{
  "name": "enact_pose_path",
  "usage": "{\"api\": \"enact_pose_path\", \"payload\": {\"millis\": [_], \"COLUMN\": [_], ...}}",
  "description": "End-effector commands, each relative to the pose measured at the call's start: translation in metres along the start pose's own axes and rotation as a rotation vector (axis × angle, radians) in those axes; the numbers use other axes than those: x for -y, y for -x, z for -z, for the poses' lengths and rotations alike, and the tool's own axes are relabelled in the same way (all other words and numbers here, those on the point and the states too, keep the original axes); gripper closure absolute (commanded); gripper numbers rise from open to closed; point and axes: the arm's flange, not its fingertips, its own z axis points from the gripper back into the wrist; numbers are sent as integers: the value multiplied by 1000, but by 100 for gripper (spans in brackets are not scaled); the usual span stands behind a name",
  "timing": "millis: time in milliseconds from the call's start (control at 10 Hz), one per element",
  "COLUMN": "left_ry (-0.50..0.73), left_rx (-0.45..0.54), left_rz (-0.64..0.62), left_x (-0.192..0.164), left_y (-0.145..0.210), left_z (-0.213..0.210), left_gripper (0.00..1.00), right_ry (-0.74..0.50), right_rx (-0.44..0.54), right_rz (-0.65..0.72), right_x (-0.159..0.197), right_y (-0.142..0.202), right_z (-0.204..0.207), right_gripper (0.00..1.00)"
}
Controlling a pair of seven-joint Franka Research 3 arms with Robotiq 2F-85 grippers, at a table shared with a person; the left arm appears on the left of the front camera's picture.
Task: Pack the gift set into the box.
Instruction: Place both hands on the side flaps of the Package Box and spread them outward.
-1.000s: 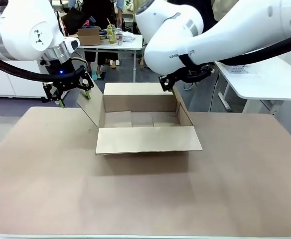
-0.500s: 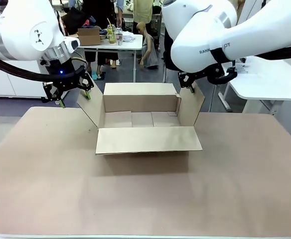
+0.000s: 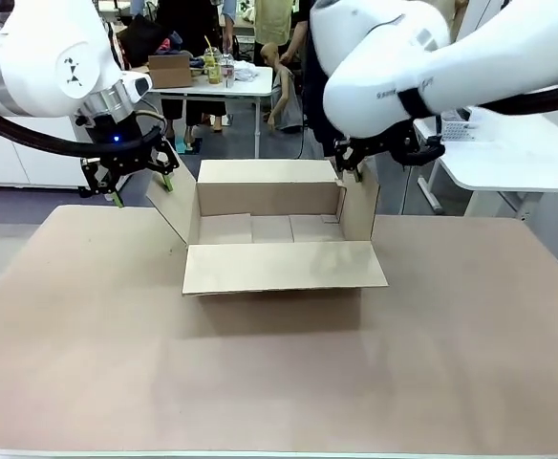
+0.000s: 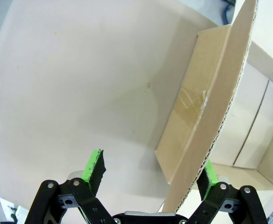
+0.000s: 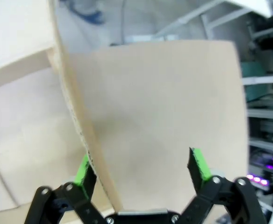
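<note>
Both grippers are spread open: the left gripper (image 4: pixel 150 170) has its fingers either side of the left flap (image 4: pixel 220 93) of the cardboard carton (image 3: pixel 269 201), and the right gripper (image 5: pixel 140 167) straddles the right flap (image 5: pixel 75 112).

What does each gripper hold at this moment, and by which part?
Nothing is gripped. Both are open: the left gripper straddles the edge of the left flap of the box, the right gripper the right flap.
</note>
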Motion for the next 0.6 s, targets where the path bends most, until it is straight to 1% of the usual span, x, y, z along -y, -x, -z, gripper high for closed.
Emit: {"api": "enact_pose_path", "payload": {"millis": [0,100,200,400,500], "left_ry": [-19,-19,-19,-19,-19], "left_rx": [8,8,8,8,8], "left_rz": [-9,-9,-9,-9,-9], "left_x": [1,1,1,1,1], "left_y": [-1,-1,-1,-1,-1], "left_z": [-1,-1,-1,-1,-1], "left_gripper": [0,0,0,0,0], "right_ry": [-233,-312,-352,-396,-463], "right_rx": [-92,-127,-131,-173,-196], "right_rz": [26,52,80,121,110], "right_x": [46,63,73,88,98], "right_y": [-9,-17,-22,-28,-29], "right_z": [11,14,19,36,47], "right_gripper": [0,0,0,0,0]}}
